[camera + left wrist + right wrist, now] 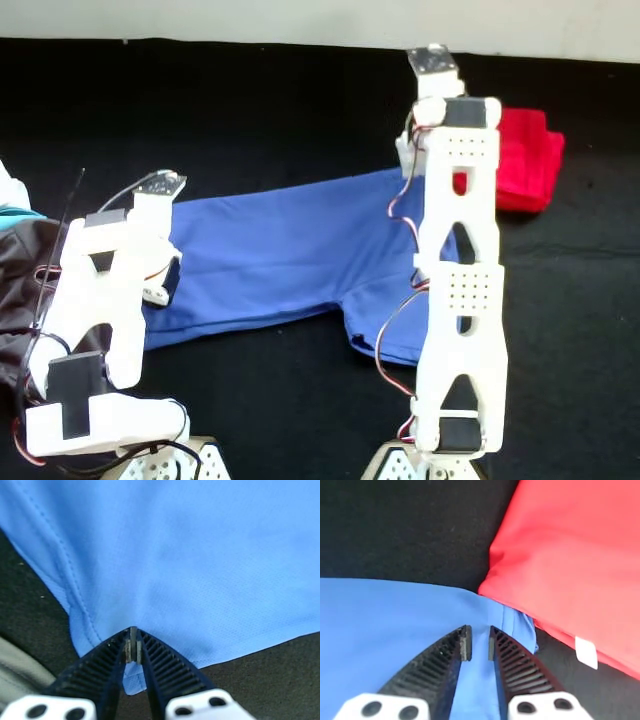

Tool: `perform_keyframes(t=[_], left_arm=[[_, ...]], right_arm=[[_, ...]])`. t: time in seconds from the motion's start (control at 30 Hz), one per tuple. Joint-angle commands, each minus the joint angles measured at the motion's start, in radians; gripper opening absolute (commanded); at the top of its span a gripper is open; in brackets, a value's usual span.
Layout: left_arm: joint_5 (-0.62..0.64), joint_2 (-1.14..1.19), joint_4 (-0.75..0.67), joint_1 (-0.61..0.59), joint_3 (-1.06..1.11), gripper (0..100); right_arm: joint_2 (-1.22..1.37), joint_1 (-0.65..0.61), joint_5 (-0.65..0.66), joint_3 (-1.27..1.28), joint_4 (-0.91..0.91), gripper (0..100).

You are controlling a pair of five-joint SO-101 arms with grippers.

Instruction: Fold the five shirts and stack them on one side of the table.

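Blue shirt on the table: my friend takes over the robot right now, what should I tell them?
Left hand: shut on the edge of the blue fabric shirt, which lies spread on the black table.
Right hand: mostly shut, over the shirt's other end, beside the folded red fabric shirt.
Done: the red shirt looks folded.
Left to do: fold the blue one, stack it with the red; dark crumpled clothes wait at the table's edge.

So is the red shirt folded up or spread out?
Folded. The red shirt is a small compact bundle beside the blue shirt, which lies stretched out long across the table.
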Motion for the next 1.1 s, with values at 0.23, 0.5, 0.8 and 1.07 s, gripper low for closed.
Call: perform_keyframes(t=[0.23,0.5,0.8,1.07], left_arm=[[0.055,0.209,0.106,-0.053,-0.315,8],[0.032,0.684,0.377,-0.174,-0.912,8],[-0.104,0.822,0.646,-0.369,-1.372,8],[-0.252,0.837,0.624,-0.522,-1.377,8]], right_arm=[[-0.157,-0.039,-0.025,-0.016,0.030,7.4],[-0.575,-0.151,-0.034,0.493,0.027,7.4],[-0.789,-0.173,0.003,0.886,-0.001,7.4],[-0.796,-0.174,0.002,1.096,-0.127,7.4]])
